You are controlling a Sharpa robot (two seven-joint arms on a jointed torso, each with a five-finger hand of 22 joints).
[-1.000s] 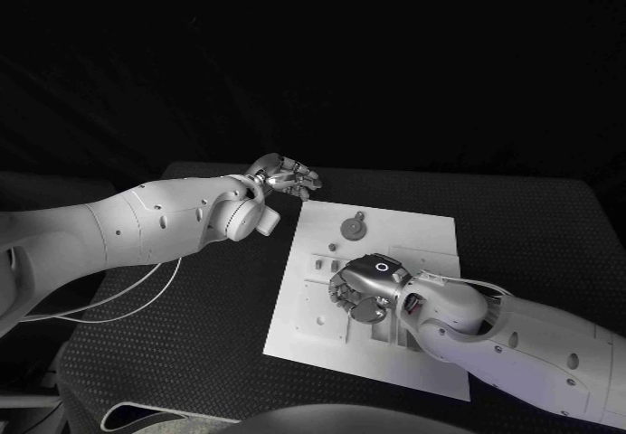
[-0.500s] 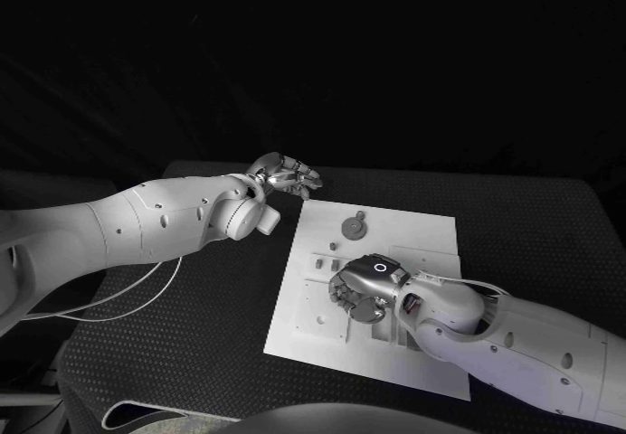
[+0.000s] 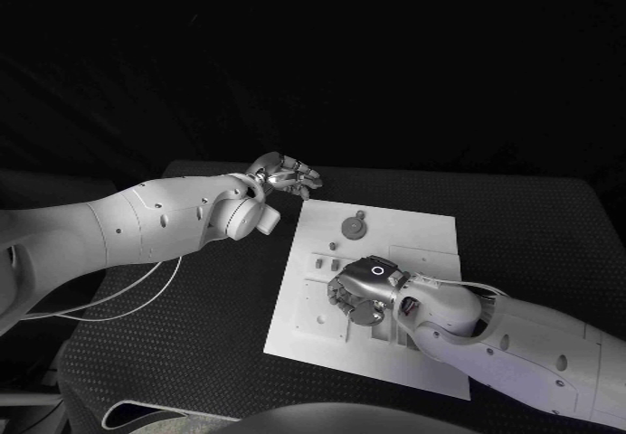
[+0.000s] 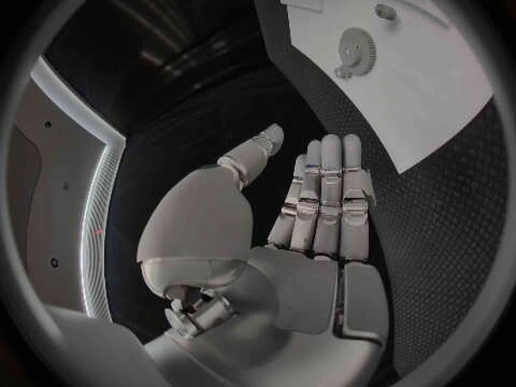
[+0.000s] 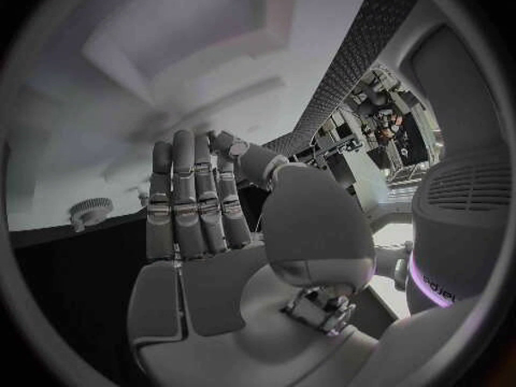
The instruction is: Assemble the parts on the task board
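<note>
The white task board [image 3: 407, 231] lies in the middle of the black table. A round grey gear part [image 3: 355, 226] sits near its far edge, with small grey pieces [image 3: 317, 263] just nearer. My right hand [image 3: 363, 293] hovers low over the board's middle, fingers pointing down at it. In the right wrist view that hand [image 5: 199, 224] has straight fingers, its thumb tip at the index fingertip and nothing in its palm; the gear [image 5: 91, 210] lies beyond. My left hand [image 3: 285, 174] hangs off the board's far left corner. Its fingers [image 4: 322, 202] are flat and hold nothing, and the gear [image 4: 355, 50] lies ahead.
The board's slots and recesses under my right hand are hidden by it. A thin cable [image 3: 124, 303] loops over the table's left side, below my left arm. Black textured table [image 3: 183, 334] surrounds the board on all sides.
My right hand has shifted slightly left and down over the board's middle. My left hand has stayed where it was.
</note>
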